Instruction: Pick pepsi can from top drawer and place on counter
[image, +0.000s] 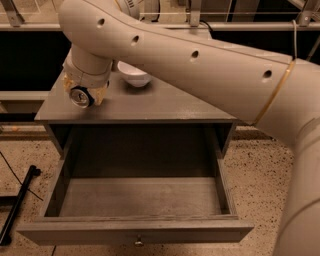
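Pepsi can (81, 97) is being let go by the pincer (83, 91) over the left end of the table (165, 105), top drawer (140, 197) is left empty, so only finishing the release is judged to remain.

The hand (82, 94), over the worktop's (165, 102) left end, has matt tan fingers (100, 93) opening around the pepsi can (80, 97), whose silver metal end shines. The arm (200, 65) is smooth cream plastic. Worktop and top drawer (140, 197) are matt grey wood; the drawer knob (138, 243) is metal. The white bowl (134, 76) looks glossy.
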